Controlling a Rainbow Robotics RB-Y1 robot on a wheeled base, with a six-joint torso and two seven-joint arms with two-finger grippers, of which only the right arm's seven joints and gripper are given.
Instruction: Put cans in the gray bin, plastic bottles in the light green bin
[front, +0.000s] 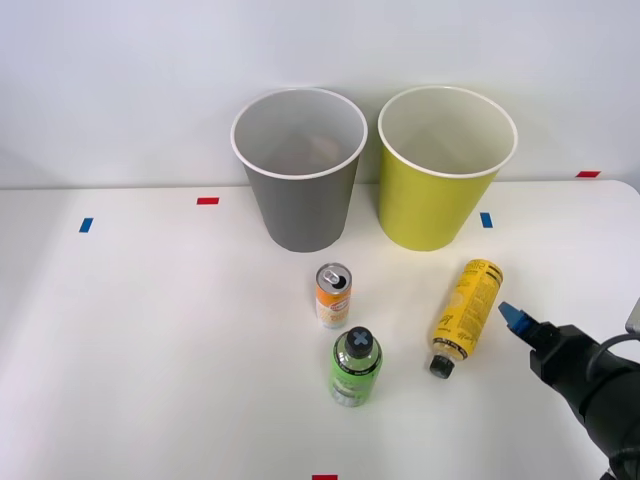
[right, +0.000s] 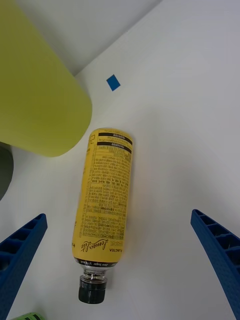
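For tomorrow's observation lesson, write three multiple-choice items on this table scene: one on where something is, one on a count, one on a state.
1. Where does the orange-and-white can stand?
A. In front of the gray bin
B. Inside the light green bin
C. On top of the yellow bottle

2. How many dark-capped bottles are on the table?
A. One
B. Two
C. Four

3. How is the yellow bottle placed?
A. Upright
B. Lying on its side
C. Held in the right hand

Answers:
1 A: the can stands upright just before the gray bin.
2 B: the yellow bottle and the green bottle.
3 B: it lies flat, and the open hand's blue fingers stand apart from it on either side.
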